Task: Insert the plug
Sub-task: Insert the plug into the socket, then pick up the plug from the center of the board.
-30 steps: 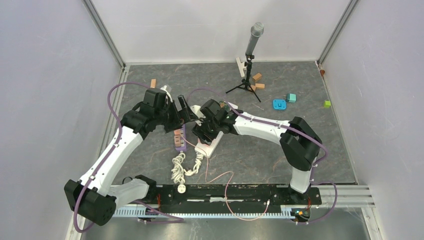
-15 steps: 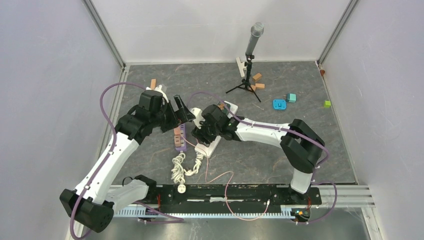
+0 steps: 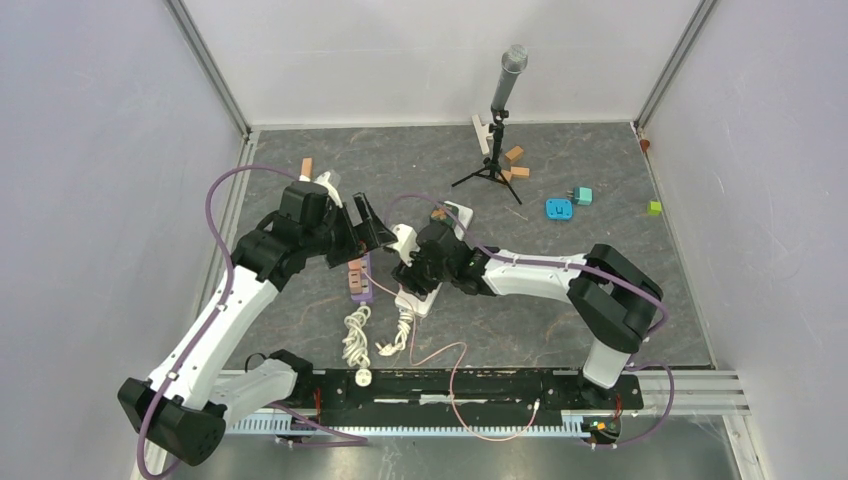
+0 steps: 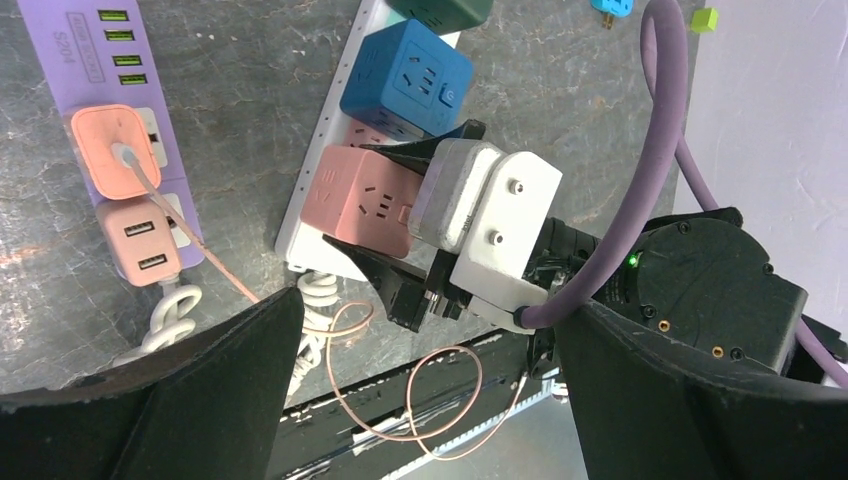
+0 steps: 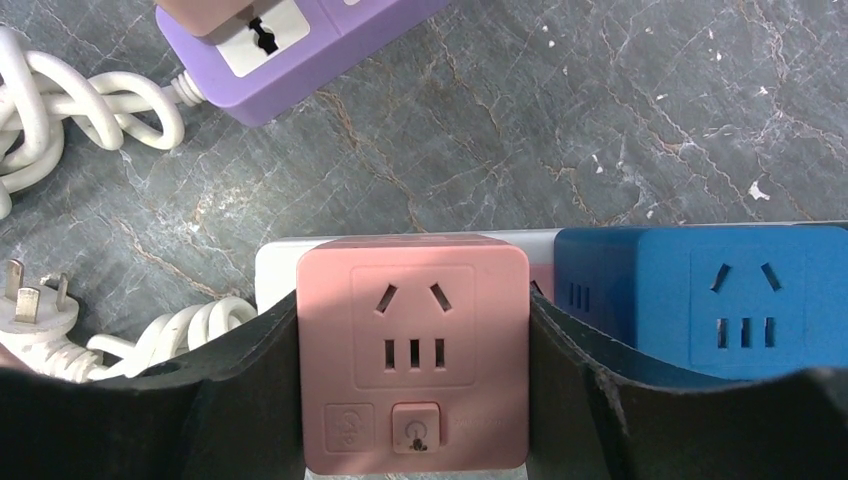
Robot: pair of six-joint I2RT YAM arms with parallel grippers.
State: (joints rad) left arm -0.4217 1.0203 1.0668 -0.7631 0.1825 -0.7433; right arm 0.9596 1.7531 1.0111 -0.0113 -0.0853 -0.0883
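- Two hands show: the right hand [image 3: 425, 265] stands half closed, its fingers clamping the pink plug [image 5: 413, 350] on both sides. The left hand [image 3: 362, 225] gapes wide and holds nothing.
- Plug sits on the white strip [image 5: 275, 262], at 7 o'clock of a blue cube [image 5: 720, 300], just beside it.
- It looks in or nearly in; a final press and letting go remain.
- Grey marbled desk [image 5: 600, 120], white walls [image 3: 430, 60]; purple strip [image 5: 330, 45] at 9 o'clock, microphone [image 3: 505, 75] at 12.

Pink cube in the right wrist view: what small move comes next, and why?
Probably press it straight down, then release: the jaws of the right arm clamp the pink cube over the white power strip beside the blue cube; full seating isn't visible.
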